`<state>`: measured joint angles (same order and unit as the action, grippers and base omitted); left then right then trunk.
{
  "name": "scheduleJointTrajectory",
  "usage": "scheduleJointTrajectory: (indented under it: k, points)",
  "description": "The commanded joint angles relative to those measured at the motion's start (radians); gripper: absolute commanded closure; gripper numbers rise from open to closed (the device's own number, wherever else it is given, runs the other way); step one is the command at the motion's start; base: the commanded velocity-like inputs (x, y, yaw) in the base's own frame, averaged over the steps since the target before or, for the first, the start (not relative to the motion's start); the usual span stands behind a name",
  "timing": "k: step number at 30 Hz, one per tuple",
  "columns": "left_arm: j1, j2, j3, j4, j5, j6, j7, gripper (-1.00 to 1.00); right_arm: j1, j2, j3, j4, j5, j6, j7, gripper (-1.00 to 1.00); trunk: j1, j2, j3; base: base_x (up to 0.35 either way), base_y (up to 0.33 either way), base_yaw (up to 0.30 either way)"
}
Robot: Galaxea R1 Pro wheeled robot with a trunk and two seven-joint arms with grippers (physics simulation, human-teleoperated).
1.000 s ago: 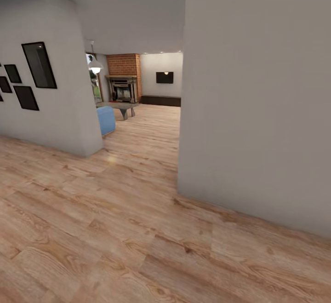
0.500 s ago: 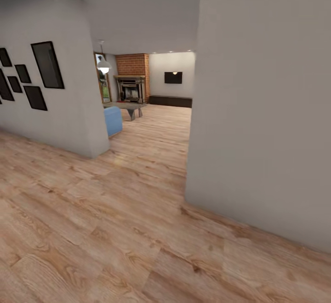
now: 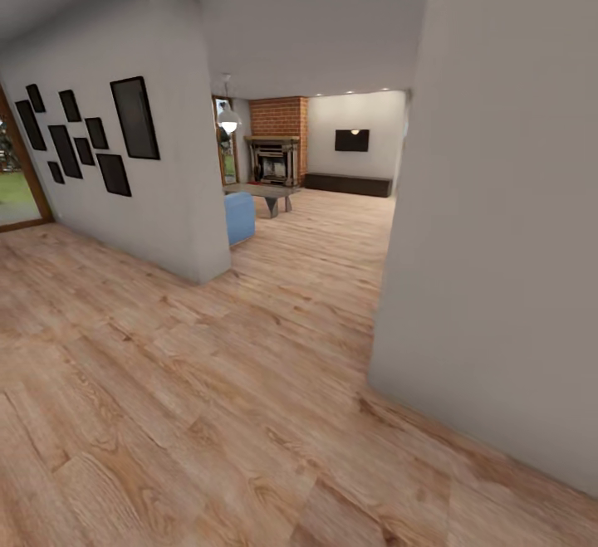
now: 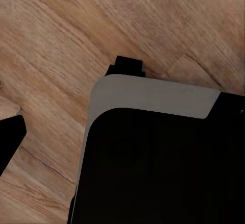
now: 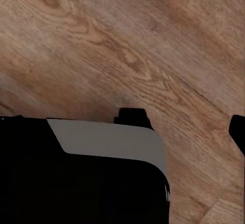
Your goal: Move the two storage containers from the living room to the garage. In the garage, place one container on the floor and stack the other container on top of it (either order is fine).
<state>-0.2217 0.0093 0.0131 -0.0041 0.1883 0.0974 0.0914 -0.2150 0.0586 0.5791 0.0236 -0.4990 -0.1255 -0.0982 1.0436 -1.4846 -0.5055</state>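
**Hallway view toward the living room, no bins in sight**

The head camera looks along a light wood plank floor (image 3: 208, 381) in a hallway. A white wall (image 3: 515, 223) stands close on the right, its corner meeting the floor near the middle of the view. On the left a second white wall (image 3: 178, 182) carries a cluster of dark picture frames (image 3: 133, 117), several small ones and 1 taller one. At the far left edge a wood-framed glass door (image 3: 15, 173) shows green outside.

Between the 2 walls an opening leads to the living room (image 3: 324, 173), well ahead. There a brick fireplace (image 3: 278, 144) stands against the back wall, with a long dark low cabinet (image 3: 347, 184) to its right and a dark wall-mounted screen (image 3: 352, 140) above that. A light blue sofa (image 3: 240, 217) shows its end just past the left wall's corner, and a grey low table (image 3: 267, 194) sits between it and the fireplace. A white pendant lamp (image 3: 229, 119) hangs over that area.

The 2 storage containers are not visible, so their place relative to either end effector cannot be told.

Each wrist camera looks down at plank flooring past a black and grey robot body panel (image 4: 153, 147) (image 5: 97, 168). Whether either end effector is released or clenched cannot be told.
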Motion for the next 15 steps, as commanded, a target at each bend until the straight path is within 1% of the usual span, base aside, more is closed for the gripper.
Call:
scheduleJointTrajectory:
  k: [1, 5, 7, 10, 15]
  points:
    - [-0.001, 0.000, 0.001, 0.000, 0.006, 0.004, 0.002, -1.00, -0.001, 0.001, 0.008, 0.002, -0.009, -0.005, -0.001, -1.00, 0.001, 0.000, -0.001, 0.322, 0.000, 0.269]
    - [0.000, 0.000, 0.001, 0.000, 0.006, 0.004, 0.002, -1.00, -0.001, 0.000, 0.008, 0.002, -0.009, -0.005, -0.001, -1.00, 0.001, 0.000, -0.001, 0.322, 0.000, 0.269]
    - [0.000, 0.000, 0.001, 0.000, 0.006, 0.004, 0.002, -1.00, -0.001, 0.000, 0.008, 0.002, -0.008, -0.005, -0.001, -1.00, 0.001, 0.000, -0.001, 0.322, 0.000, 0.179]
    - [0.000, 0.000, 0.001, 0.000, 0.005, 0.004, 0.002, -1.00, -0.001, -0.002, 0.008, 0.002, -0.008, -0.005, -0.001, -1.00, 0.001, 0.000, -0.001, 0.322, 0.000, 0.064]
    - [0.000, 0.000, 0.001, 0.000, 0.005, 0.004, 0.002, -1.00, -0.001, -0.003, 0.008, 0.002, -0.009, -0.005, 0.000, -1.00, 0.001, 0.000, -0.001, 0.322, 0.000, 0.016]
